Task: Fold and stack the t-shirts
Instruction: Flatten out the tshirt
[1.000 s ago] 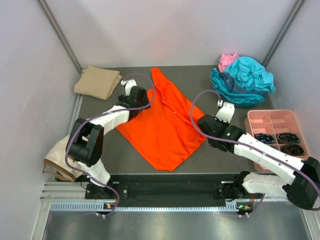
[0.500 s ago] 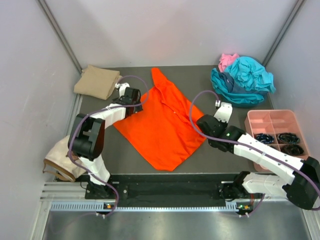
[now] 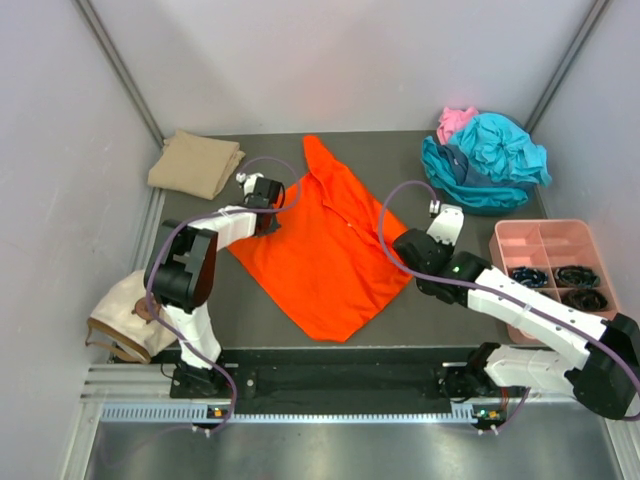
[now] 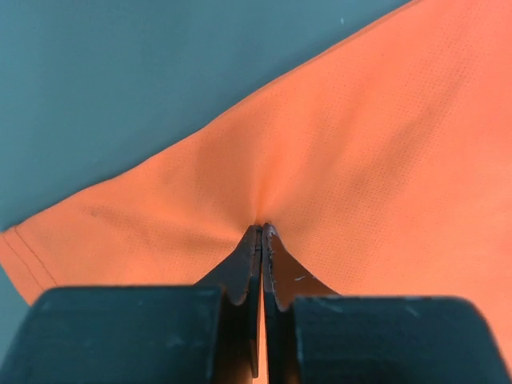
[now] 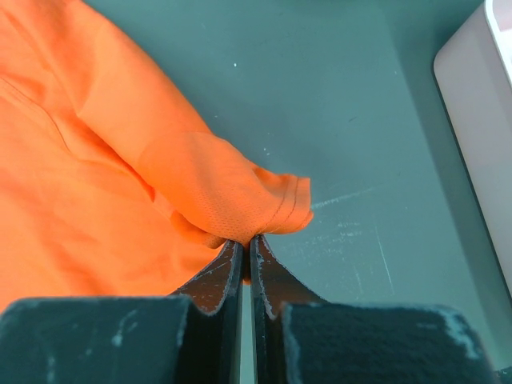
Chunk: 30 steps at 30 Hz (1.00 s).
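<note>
T-shirt (image 3: 325, 250), bright orange, spread flat, puckers where left gripper (image 4: 260, 230) and right gripper (image 5: 244, 242) pinch it.

spread t-shirt (image 3: 325, 250): table (image 3: 400, 160) centre | folded t-shirt (image 3: 195, 163): far-left corner | t-shirt heap (image 3: 485, 160): far-right corner | compartment tray (image 3: 515, 243): right edge, before the heap | cap-like thing (image 3: 120, 318): beside left edge, near end

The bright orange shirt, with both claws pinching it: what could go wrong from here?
The right gripper grips the bright orange cloth t-shirt only at a bunched sleeve hem, so it might slip out when pulled. The left gripper pinches a small pucker near the edge; uneven pulling could wrinkle the shirt rather than flatten it. The folded tan t-shirt lies near the left gripper and might get nudged.
</note>
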{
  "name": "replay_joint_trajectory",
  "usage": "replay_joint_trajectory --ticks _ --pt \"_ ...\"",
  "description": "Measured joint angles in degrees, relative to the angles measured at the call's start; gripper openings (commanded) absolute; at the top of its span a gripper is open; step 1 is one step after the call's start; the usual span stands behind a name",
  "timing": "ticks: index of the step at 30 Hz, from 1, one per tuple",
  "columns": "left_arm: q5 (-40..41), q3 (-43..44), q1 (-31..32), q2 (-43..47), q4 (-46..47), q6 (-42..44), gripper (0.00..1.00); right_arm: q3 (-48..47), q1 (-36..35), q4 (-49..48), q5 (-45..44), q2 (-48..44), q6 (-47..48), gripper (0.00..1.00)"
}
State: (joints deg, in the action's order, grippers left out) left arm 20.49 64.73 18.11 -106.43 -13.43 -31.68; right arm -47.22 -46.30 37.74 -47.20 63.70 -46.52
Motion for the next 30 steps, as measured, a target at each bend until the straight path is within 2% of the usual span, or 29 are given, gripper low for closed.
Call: replay_joint_trajectory --ticks 8,13,17,22,30 --pt "-0.04 1.29 -0.04 -1.07 0.04 0.13 0.0 0.76 0.0 -0.02 0.39 0.0 -0.02 0.0" --pt "0.07 6.1 -1.03 -4.5 -0.72 0.48 0.0 0.87 0.0 -0.07 0.92 0.0 -0.07 0.0" --pt "-0.09 14.19 -3.65 -9.81 -2.47 1.42 0.0 1.81 0.0 -0.5 2.08 0.02 -0.17 0.0" --pt "0.22 28.33 -6.97 -18.93 -5.35 3.02 0.0 2.99 0.0 -0.87 3.74 0.11 -0.76 0.0" --pt "-0.17 47.76 -8.48 -31.43 -7.13 4.98 0.0 3.02 0.0 -1.79 7.28 0.22 -2.75 0.0"
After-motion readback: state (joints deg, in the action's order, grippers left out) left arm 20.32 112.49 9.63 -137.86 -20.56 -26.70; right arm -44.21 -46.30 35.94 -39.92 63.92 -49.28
